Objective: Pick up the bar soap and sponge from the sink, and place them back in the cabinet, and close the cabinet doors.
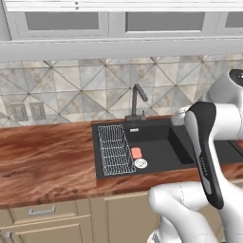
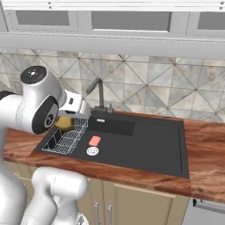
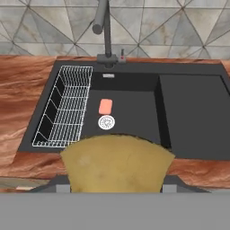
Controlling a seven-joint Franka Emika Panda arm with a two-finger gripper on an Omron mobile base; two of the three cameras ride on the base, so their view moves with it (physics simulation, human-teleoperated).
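Up above the sink (image 3: 193, 117), the tool (image 3: 117, 188) is clamped on the sponge (image 3: 117, 164); the bar soap (image 3: 105, 106) lies beside the drain (image 3: 106, 121).

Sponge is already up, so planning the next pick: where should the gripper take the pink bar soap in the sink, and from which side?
Come straight down from above: the bar soap lies flat on the sink floor, just behind the round drain. Close the fingers across its two long edges, the narrower span. The wire rack stands clear beside it, so it probably won't obstruct.
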